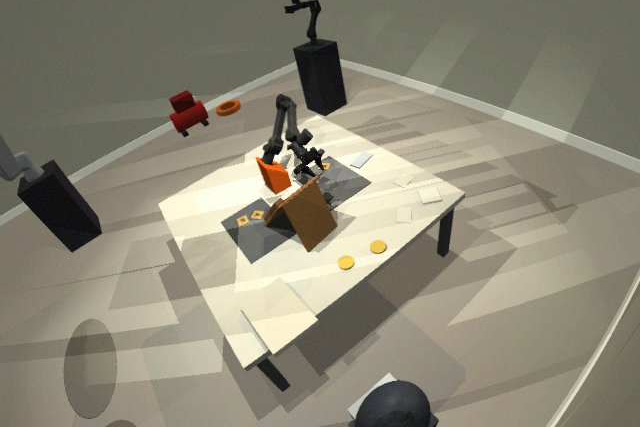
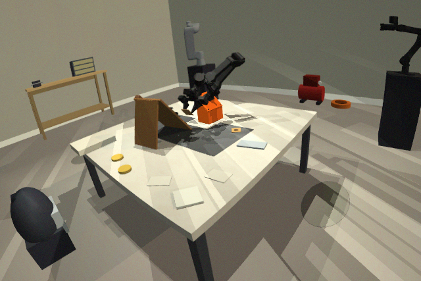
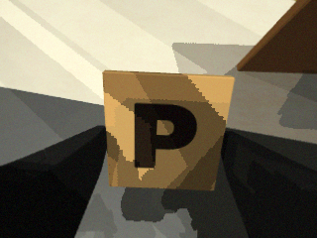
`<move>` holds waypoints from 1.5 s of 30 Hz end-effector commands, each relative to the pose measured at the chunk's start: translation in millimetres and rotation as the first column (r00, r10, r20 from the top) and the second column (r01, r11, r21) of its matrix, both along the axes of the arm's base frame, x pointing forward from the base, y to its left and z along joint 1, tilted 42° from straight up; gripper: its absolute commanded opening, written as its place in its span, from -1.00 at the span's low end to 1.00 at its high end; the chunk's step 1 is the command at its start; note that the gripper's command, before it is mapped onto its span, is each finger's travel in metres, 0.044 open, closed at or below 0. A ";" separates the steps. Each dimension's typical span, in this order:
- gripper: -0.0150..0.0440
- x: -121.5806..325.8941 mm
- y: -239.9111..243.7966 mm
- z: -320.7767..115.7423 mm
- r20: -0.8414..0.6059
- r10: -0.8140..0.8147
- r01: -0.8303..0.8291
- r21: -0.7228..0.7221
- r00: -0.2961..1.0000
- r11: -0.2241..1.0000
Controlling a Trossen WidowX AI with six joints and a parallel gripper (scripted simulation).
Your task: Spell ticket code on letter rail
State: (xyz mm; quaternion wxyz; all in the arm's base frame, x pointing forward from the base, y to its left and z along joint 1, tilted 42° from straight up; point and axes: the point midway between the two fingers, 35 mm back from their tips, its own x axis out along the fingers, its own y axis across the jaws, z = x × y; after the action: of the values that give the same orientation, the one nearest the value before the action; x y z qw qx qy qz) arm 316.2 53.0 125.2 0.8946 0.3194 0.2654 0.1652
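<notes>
My gripper (image 1: pixel 310 171) (image 2: pixel 188 111) (image 3: pixel 164 137) is shut on a wooden tile (image 2: pixel 186 112) (image 3: pixel 168 130) marked P, upright in the wrist view. It is raised above the counter, beside the brown board (image 1: pixel 311 215) (image 2: pixel 146 123) (image 3: pixel 292 45). The board leans as a slope; the top and exterior views show mostly its back and side, so the rail and any tiles in it are hidden. Two tiles (image 1: pixel 242 220) (image 1: pixel 257 214) lie on the left dark mat (image 1: pixel 251 251). Another tile (image 1: pixel 324 166) (image 2: pixel 235 129) lies on the other dark mat (image 1: pixel 356 182) (image 2: pixel 213 149). No ticket code is readable.
An orange block stands beside the arm's base. A grey slab (image 1: pixel 361 159) (image 2: pixel 251 144) lies beside a mat. Two yellow discs (image 1: pixel 377 246) (image 1: pixel 345 262) and several pale pads lie near the counter's edge. A pale block (image 1: pixel 279 316) is at one end.
</notes>
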 end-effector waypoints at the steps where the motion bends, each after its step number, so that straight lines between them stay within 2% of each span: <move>1: -0.49 -0.3 -0.7 -0.9 0.002 -0.003 0.003 -0.005 1.000 1.000; 45: -0.49 2.3 -15.2 -16.4 0.002 -0.003 0.003 -0.006 1.000 1.000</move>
State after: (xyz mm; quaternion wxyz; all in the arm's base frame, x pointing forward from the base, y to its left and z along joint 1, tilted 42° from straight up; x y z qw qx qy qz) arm 318.8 38.4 111.5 0.8969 0.3171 0.2621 0.1621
